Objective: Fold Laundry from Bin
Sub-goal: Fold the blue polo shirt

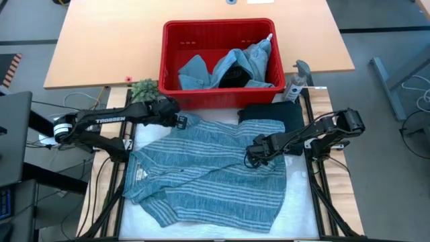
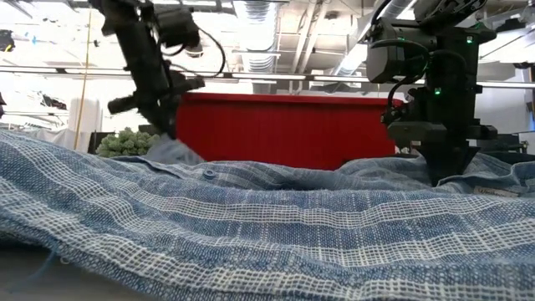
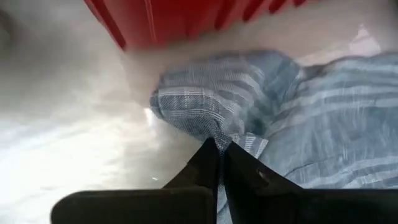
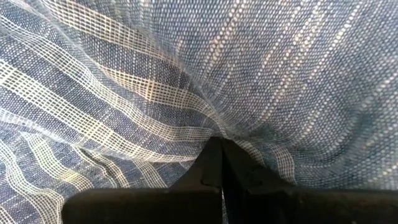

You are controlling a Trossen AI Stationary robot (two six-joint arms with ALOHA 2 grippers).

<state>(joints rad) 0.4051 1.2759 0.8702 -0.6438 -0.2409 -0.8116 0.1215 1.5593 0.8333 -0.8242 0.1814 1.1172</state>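
**One shirt down flat, the bin far from empty**

The blue-grey striped cotton shirt (image 1: 208,168) lies spread on the white mat at the bench's near edge, wrinkled and not folded. The left gripper (image 1: 180,121) has its jaws pinched on the shirt's far-left corner, just before the red slotted plastic bin (image 1: 173,81). The right gripper (image 1: 254,153) has its jaws pressed together on the cloth near its right side. A folded black garment (image 1: 275,113) sits beside the bin. Light blue denim pieces (image 1: 201,67) wait inside it, so most folding looks undone.
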